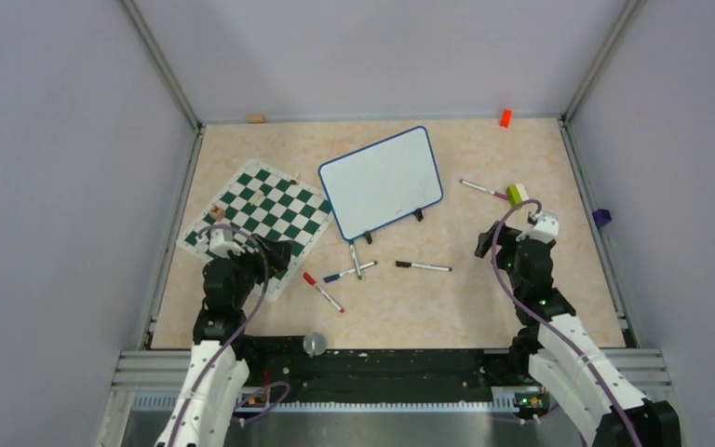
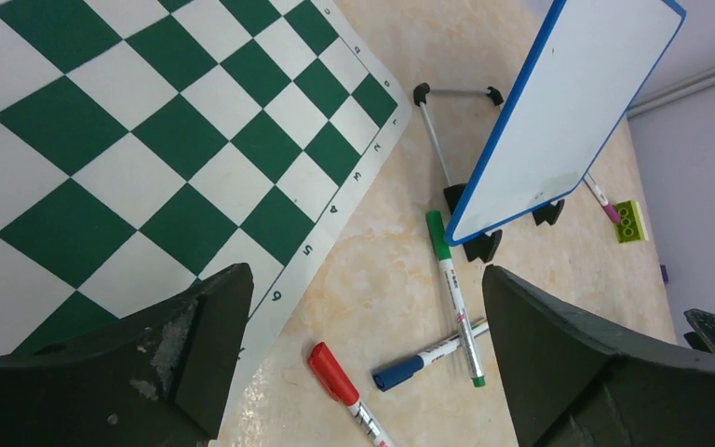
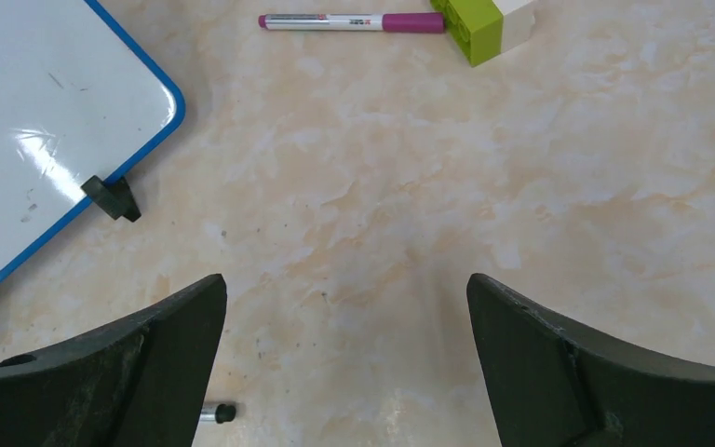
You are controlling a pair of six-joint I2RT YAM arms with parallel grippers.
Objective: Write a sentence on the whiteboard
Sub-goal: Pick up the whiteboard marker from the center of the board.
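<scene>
The whiteboard (image 1: 382, 182) stands tilted on its black feet in the middle of the table, its white face (image 2: 577, 102) blank; no sentence shows on it. In front of it lie a green marker (image 2: 453, 298) crossed over a blue marker (image 2: 424, 358), and a red marker (image 2: 335, 372). My left gripper (image 1: 275, 256) hangs open over the chess mat's corner, the red and blue markers between its spread fingers (image 2: 365, 279). My right gripper (image 1: 495, 237) is open above bare table (image 3: 346, 284), right of the whiteboard's corner (image 3: 47, 130).
A green-and-white chess mat (image 1: 261, 219) covers the left side. A black marker (image 1: 423, 266) lies centre-front. A purple marker (image 3: 354, 21) and a lime brick (image 3: 473, 23) lie at the right. An orange block (image 1: 505, 117) sits by the back wall.
</scene>
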